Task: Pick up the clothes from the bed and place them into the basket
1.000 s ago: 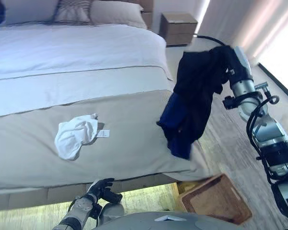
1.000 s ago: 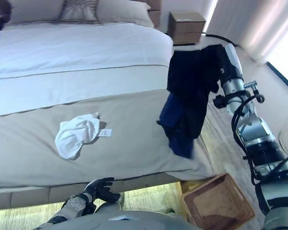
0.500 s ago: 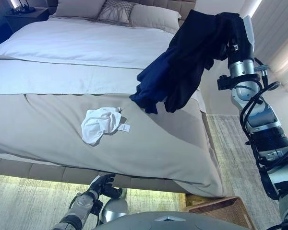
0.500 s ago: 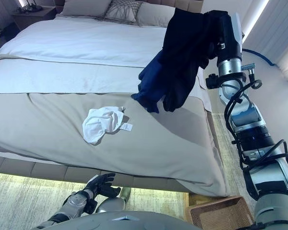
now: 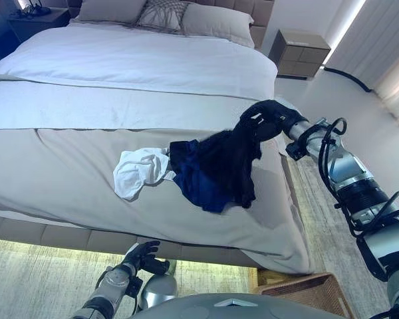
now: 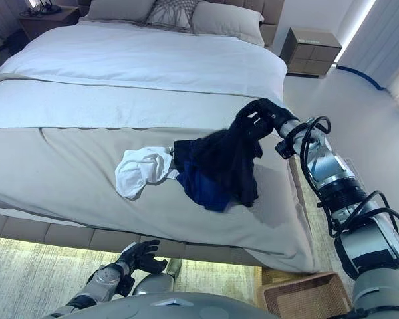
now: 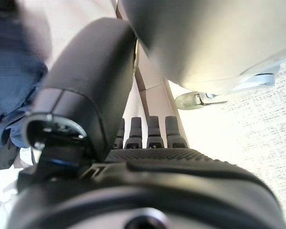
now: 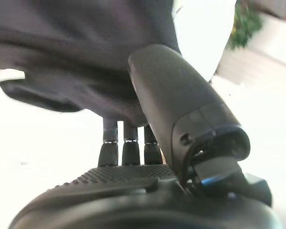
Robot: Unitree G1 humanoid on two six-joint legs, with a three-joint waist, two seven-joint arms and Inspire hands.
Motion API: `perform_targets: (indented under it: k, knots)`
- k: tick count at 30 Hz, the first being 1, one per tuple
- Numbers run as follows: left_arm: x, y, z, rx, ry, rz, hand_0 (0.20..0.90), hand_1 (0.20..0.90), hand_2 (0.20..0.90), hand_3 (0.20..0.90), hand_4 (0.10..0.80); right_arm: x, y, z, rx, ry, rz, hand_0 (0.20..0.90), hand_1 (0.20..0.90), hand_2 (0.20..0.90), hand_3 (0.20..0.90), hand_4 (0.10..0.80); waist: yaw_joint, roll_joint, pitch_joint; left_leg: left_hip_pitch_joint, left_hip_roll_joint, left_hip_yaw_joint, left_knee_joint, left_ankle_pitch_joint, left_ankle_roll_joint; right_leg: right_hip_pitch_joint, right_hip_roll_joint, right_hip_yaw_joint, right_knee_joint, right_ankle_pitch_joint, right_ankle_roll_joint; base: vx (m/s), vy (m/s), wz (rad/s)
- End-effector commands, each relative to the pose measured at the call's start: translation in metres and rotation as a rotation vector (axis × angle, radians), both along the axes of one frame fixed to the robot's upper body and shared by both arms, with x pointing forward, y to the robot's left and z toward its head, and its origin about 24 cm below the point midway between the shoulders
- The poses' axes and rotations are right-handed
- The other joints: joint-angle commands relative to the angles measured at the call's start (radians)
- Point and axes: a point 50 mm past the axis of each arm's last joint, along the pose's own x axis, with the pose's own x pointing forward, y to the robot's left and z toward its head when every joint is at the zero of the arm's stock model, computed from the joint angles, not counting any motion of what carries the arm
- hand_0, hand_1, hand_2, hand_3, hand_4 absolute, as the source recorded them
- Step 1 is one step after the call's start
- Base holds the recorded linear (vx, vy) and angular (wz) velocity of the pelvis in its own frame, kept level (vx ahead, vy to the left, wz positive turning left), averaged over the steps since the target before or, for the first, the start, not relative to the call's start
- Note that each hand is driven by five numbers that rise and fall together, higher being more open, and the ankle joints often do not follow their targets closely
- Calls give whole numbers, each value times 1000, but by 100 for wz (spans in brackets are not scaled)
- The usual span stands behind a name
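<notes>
The bed point(image 5: 86, 73) fills most of the head views, with a white sheet over its upper part, a beige cover over the foot part, and pillows point(image 5: 216, 20) along the headboard edge. A nightstand point(image 5: 299, 52) stands on the floor past the bed's far right corner.

On the beige cover, near the right edge of the bed, lies a dark garment point(image 5: 216, 166), black with a blue part showing at its lower side. Most of it rests on the cover, while its upper end is lifted and gathered in the right robot hand point(image 5: 266, 121), whose fingers are curled round the cloth; the right wrist view shows the dark fabric bunched past the thumb and fingers.

A crumpled white garment point(image 5: 139, 171) lies just beside the dark one, on its left, touching it.

The basket point(image 6: 306, 299) sits on the floor off the bed's near right corner, only partly in view.

The left robot hand point(image 5: 141, 258) hangs low beside the foot edge of the bed, fingers loosely relaxed, grasping nothing.
</notes>
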Motion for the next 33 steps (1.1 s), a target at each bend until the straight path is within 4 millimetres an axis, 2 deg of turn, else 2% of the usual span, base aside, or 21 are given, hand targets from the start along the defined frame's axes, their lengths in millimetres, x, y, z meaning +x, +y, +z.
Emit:
perform_targets:
  k: [1, 14, 17, 20, 21, 24, 26, 28, 31, 33]
  knots:
    - [-29, 25, -5, 98, 125, -66, 900, 900, 900, 900, 800, 13, 12, 76, -65, -244, 84, 300, 300, 300, 200, 100, 24, -8, -24, 74, -36, 81, 1, -158, 33, -46, 65, -24, 41, -19, -69, 1, 9, 4]
    - [-22, 23, -2, 105, 91, -88, 900, 900, 900, 900, 800, 18, 14, 79, -50, -279, 65, 300, 300, 300, 200, 100, 49, -13, 25, 62, -36, 80, 1, -155, 37, -68, 58, -35, 61, -16, -64, -3, 4, 3]
    - [-21, 23, -1, 99, 79, -86, 900, 900, 900, 900, 800, 17, 12, 90, -2, -380, -1, 300, 300, 300, 200, 100, 49, -9, 32, 61, -36, 77, 1, -156, 40, -73, 57, -30, 67, -16, -61, 0, 0, 0]
    - [-20, 21, -1, 91, 66, -67, 900, 900, 900, 900, 800, 10, 6, 113, 72, -579, -100, 300, 300, 300, 200, 100, 40, -4, 35, 57, -33, 81, 1, -154, 43, -80, 57, -22, 67, -11, -58, -14, 2, 0]
    - [-22, 20, -2, 89, 63, -52, 900, 900, 900, 900, 800, -2, -1, 138, 75, -801, -184, 300, 300, 300, 200, 100, 31, -2, 37, 63, -29, 89, 1, -162, 45, -80, 59, -12, 67, -11, -55, -44, -2, -2]
    - [-32, 22, -5, 96, 72, -29, 900, 900, 900, 900, 800, -31, -17, 174, 113, -1080, -297, 300, 300, 300, 200, 100, 7, -3, 30, 70, -25, 106, 1, -172, 51, -82, 60, 6, 65, -10, -49, -23, -3, -3]
    - [-42, 25, -8, 105, 91, -19, 900, 900, 900, 900, 800, -59, -30, 202, 96, -1326, -399, 300, 300, 300, 200, 100, -18, -5, 20, 81, -21, 128, 1, -183, 54, -82, 60, 20, 66, -12, -45, -3, 12, -7]
    - [-49, 27, -10, 108, 118, -5, 900, 900, 900, 900, 800, -86, -45, 226, 123, -1493, -479, 300, 300, 300, 200, 100, -48, -4, 0, 89, -21, 149, 1, -192, 58, -88, 58, 37, 72, -15, -39, 4, 40, -19]
    - [-56, 30, -11, 115, 157, -20, 900, 900, 900, 900, 800, -110, -64, 241, 148, -1624, -582, 300, 300, 300, 200, 100, -89, 0, -26, 109, -19, 180, 1, -209, 60, -95, 54, 68, 81, -21, -35, 37, 33, -29]
    - [-57, 31, -11, 117, 166, -28, 900, 900, 900, 900, 800, -119, -73, 243, 134, -1659, -630, 300, 300, 300, 200, 100, -114, 2, -40, 121, -19, 198, 1, -218, 63, -100, 56, 91, 85, -24, -34, 53, 17, -43]
